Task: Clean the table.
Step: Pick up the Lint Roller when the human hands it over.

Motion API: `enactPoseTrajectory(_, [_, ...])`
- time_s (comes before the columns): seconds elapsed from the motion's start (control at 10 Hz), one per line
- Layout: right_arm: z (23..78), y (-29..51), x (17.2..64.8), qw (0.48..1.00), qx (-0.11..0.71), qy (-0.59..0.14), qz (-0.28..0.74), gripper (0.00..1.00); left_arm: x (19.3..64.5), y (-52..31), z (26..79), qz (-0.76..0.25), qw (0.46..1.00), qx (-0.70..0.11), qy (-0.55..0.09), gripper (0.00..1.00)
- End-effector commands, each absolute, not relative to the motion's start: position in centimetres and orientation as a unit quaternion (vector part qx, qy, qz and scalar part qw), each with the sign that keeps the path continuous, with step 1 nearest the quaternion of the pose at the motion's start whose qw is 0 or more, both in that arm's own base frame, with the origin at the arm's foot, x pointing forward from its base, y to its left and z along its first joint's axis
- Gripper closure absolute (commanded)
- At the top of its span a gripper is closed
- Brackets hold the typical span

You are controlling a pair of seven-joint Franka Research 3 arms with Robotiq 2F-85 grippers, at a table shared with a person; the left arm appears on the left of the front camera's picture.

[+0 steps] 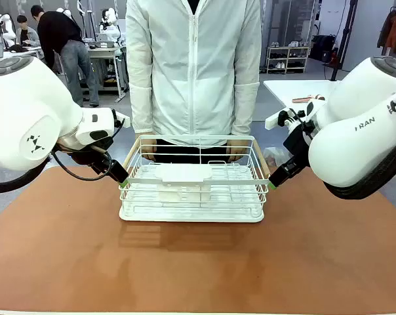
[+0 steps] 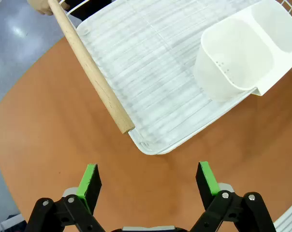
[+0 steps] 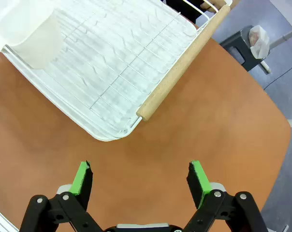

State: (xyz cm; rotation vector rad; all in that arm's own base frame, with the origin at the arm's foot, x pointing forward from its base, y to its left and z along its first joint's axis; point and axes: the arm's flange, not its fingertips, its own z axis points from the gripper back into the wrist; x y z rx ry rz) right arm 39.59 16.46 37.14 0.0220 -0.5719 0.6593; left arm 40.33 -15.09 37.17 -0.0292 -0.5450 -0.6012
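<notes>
Spreading across the lower frame: the table [image 1: 198,269], reddish-brown, its far edge up by the person.
Wire basket [image 1: 191,197]: white, centre frame, sitting on the table's far half; a wooden handle [image 2: 93,72] runs along each side.
Left gripper [image 1: 123,184]: fingers spread wide, gripping nothing, just off the basket's near left corner.
Right gripper [image 1: 271,184]: equally wide apart and empty, at the near right corner.
Person's hands [image 1: 147,153]: at the basket's far rim.
</notes>
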Motion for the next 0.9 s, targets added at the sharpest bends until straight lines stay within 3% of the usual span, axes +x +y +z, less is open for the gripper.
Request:
enactPoseTrajectory(0.0, [37.14,16.46,39.59,0.906,0.011,-0.277,0.319,0.00,40.33,-15.11,37.17,-0.293,0.919,-0.014,-0.265,0.00])
enactPoseTrajectory(0.8, [37.14,16.46,39.59,0.906,0.011,-0.277,0.319,0.00,40.33,-15.11,37.17,-0.293,0.919,-0.014,-0.265,0.00])
